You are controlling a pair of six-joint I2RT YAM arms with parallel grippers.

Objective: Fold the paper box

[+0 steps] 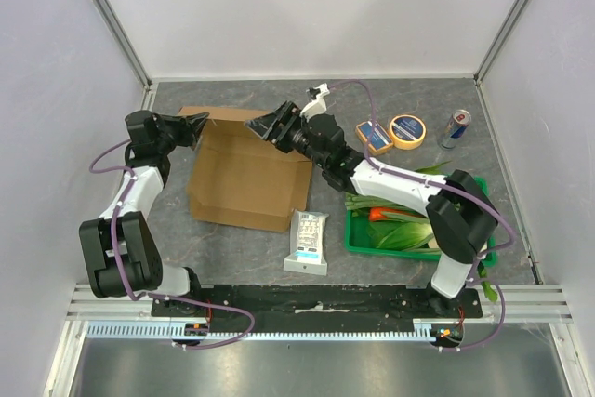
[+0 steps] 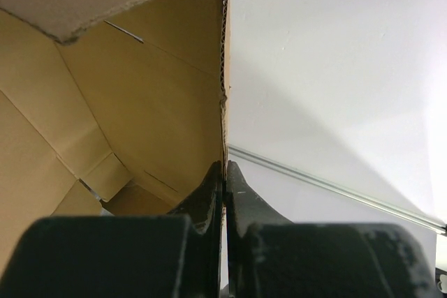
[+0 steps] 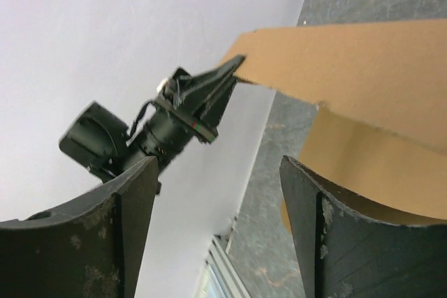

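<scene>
The paper box (image 1: 246,174) is plain brown cardboard, lying partly raised at the centre-left of the table. My left gripper (image 1: 200,122) is shut on the upright edge of the box's far left wall; in the left wrist view (image 2: 225,167) the cardboard edge runs between its closed jaws, with the box interior (image 2: 126,116) to the left. My right gripper (image 1: 265,125) is open and empty at the box's far right corner. In the right wrist view (image 3: 220,162) nothing is between its fingers (image 3: 314,207); a raised box flap (image 3: 363,68) spans above, pinched at its tip by the left gripper (image 3: 230,69).
A white-and-blue packet (image 1: 308,242) lies in front of the box. A green crate (image 1: 351,234) of vegetables stands at the right under the right arm. A small orange-and-blue pack (image 1: 375,137), a yellow tape roll (image 1: 407,130) and a can (image 1: 455,127) sit at the back right.
</scene>
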